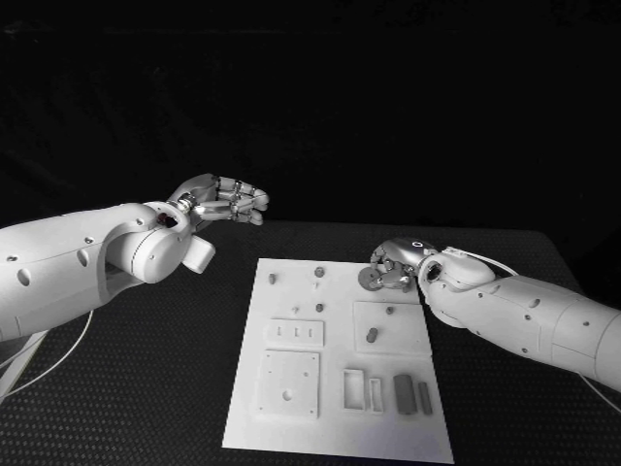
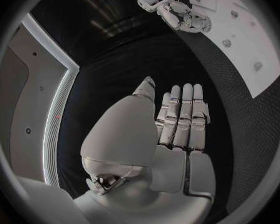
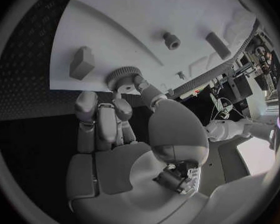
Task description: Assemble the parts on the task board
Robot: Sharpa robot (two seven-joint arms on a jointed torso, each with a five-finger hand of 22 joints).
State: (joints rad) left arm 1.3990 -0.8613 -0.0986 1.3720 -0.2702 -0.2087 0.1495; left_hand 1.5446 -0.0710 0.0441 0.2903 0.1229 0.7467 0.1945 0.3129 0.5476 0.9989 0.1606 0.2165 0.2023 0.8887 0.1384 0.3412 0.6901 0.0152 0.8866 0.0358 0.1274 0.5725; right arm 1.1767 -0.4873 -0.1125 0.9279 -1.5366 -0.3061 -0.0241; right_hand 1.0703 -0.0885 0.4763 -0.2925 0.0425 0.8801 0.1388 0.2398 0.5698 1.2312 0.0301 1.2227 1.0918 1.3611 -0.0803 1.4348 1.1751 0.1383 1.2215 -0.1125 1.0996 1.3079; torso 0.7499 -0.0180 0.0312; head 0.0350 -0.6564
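Head view: right hand (image 1: 395, 266) pinches a gear (image 1: 373, 279) over the board (image 1: 395, 437); it should lower squarely. Left hand (image 1: 224, 202), fingers together and empty, hovers aside.

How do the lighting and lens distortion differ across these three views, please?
Head view: dark surroundings, the task board bright and sharp, edges straight. Left wrist view: fisheye bends the board's edge; the left hand is evenly lit. Right wrist view: board edge curves strongly; the right hand is in shade by a toothed part.
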